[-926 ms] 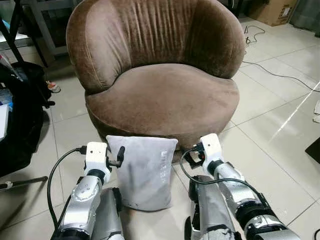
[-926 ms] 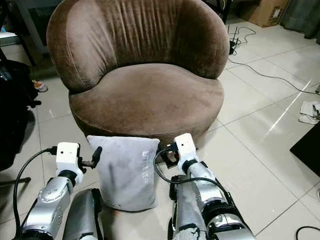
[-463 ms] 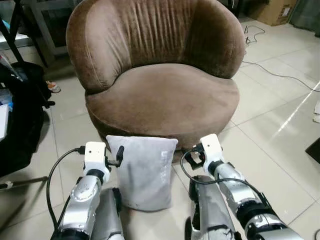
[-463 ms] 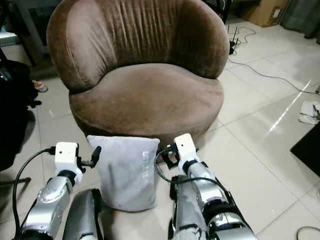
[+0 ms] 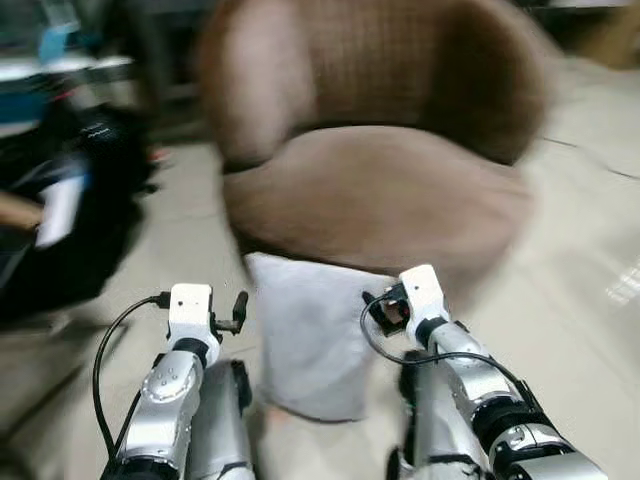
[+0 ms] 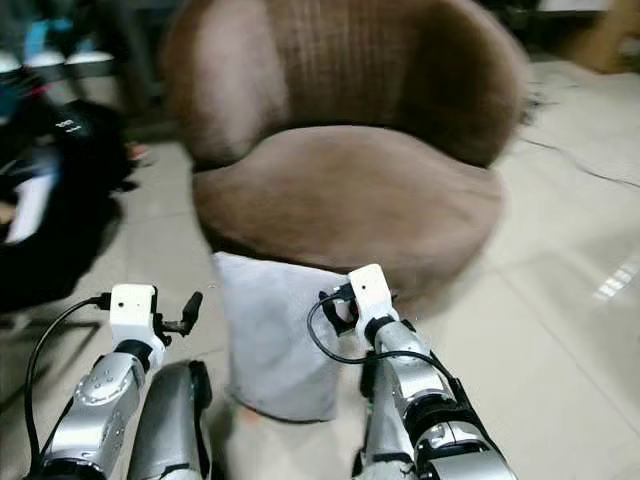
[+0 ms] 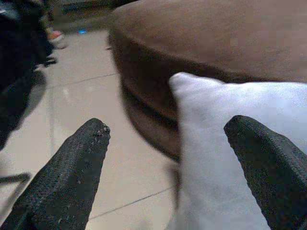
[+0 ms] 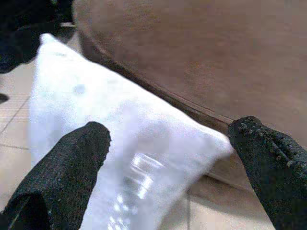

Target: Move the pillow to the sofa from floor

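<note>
The grey pillow [image 5: 312,345] stands on edge on the tiled floor, leaning against the front of the round brown sofa [image 5: 385,190]. Both eye views are blurred. My left gripper [image 5: 239,312] hovers at the pillow's left edge and my right gripper [image 5: 382,310] at its right edge. In the left wrist view, the left gripper [image 7: 168,127] is open, with the pillow's upper corner [image 7: 216,124] ahead between its fingers [image 7: 72,177]. In the right wrist view, the right gripper [image 8: 170,129] is open too, the pillow [image 8: 120,143] lying ahead between its fingers [image 8: 266,158], the sofa base behind.
A black bag [image 5: 70,235] with a white sheet on it sits on the floor to the left of the sofa. Pale floor tiles [image 5: 590,300] stretch to the right.
The whole picture has slid to the right and blurred, so the camera has turned left. Both arms keep their place beside the pillow, which still leans on the sofa.
</note>
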`<state>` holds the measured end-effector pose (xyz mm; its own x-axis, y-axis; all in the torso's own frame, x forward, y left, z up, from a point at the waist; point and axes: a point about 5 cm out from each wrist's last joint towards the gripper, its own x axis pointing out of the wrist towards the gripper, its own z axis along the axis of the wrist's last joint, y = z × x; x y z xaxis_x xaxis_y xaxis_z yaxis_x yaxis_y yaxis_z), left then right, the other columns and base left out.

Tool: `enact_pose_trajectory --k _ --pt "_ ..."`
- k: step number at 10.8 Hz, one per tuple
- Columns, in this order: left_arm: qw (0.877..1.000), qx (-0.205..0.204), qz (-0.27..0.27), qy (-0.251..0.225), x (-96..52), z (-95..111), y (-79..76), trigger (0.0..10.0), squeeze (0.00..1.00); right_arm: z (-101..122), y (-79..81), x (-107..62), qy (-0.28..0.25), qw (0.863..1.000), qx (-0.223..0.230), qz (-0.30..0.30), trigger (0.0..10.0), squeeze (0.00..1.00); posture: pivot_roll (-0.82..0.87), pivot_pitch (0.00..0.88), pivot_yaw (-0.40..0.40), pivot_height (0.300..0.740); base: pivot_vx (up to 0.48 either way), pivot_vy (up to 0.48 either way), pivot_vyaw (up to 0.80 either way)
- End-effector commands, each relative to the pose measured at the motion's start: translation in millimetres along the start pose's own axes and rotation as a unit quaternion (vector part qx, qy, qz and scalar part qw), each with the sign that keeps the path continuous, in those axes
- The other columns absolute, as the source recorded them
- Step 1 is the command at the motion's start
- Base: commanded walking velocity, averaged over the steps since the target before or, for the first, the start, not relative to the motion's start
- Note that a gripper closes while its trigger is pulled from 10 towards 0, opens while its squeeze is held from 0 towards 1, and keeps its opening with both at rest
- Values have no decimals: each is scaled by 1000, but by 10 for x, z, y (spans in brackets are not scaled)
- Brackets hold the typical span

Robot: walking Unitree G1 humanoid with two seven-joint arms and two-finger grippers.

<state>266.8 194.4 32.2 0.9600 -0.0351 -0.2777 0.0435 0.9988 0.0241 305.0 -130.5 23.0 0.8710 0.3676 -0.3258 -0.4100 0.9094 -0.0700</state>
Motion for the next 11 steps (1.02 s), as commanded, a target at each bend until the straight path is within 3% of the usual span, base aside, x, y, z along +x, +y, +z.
enact_pose_trajectory --k 1,3,4,5,6,7,8,9,10,11 --pt "1000 4 -2 -2 10 24 -6 10000 0 2 -16 -5 -1 1000 0 -6 10000 0 -7 0 8 420 0 0 406" --pt "1000 4 -1 -2 11 26 -3 10000 0 23 -50 -2 -2 1000 -9 -11 10000 0 -7 0 6 412 0 0 0" --pt "1000 5 0 -2 10 24 0 10000 0 71 -88 -1 2 997 -80 11 10000 0 -7 0 6 412 0 0 0" --pt "1000 6 -1 -2 11 25 -3 10000 0 182 -189 0 -1 984 -173 37 10000 0 -14 0 8 412 0 0 0" --pt "1000 9 -5 -2 18 29 -8 10000 0 287 -336 -5 1 973 -227 38 10000 0 -14 0 3 412 0 0 0" --pt "1000 10 -2 -4 22 41 -2 10000 0 342 -380 -21 -2 959 -278 58 10000 0 -13 0 1 412 0 0 0" --pt "1000 12 -2 -5 21 42 7 10000 0 383 -392 -46 -9 934 -347 82 10000 0 -16 0 -7 412 0 0 0" --pt "1000 11 1 -5 19 39 8 10000 0 445 -426 -64 -17 917 -387 94 10000 0 -19 0 -15 412 0 0 0" --pt "1000 9 2 -8 21 44 -14 10000 0 478 -455 -71 -20 916 -389 99 10000 0 -20 0 -26 412 0 0 0" --pt "1000 6 0 -11 25 52 -42 10000 0 481 -439 -83 -21 903 -411 122 10000 0 -22 0 -32 412 0 0 0"
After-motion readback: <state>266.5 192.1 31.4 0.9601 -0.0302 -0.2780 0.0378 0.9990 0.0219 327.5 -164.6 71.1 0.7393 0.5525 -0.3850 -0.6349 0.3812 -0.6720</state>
